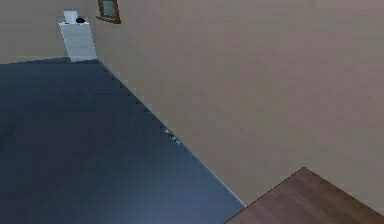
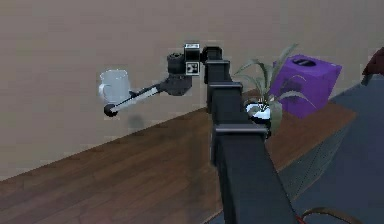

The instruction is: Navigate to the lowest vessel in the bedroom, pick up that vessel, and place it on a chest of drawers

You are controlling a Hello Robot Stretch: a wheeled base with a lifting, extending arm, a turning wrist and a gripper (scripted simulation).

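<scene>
A pale, see-through cup (image 2: 115, 84) hangs at the far end of my gripper (image 2: 112, 104) in the arm side view, above the wooden top (image 2: 100, 180) and clear of it, so the gripper holds the cup. The dark arm (image 2: 240, 150) rises from the bottom edge, with its white marker squares (image 2: 192, 57) at the wrist. In the forward view a low white cabinet (image 1: 78, 40) that may be a chest of drawers stands in the far corner, with a small white thing (image 1: 71, 17) on top.
On the wooden top's right stand a purple box (image 2: 308, 82), a leafy plant (image 2: 262, 74) and a small dark and white thing (image 2: 262, 112). The forward view shows dark blue floor (image 1: 80, 140), a beige wall, a framed picture (image 1: 108, 9) and a wooden corner (image 1: 320, 200) at the bottom right.
</scene>
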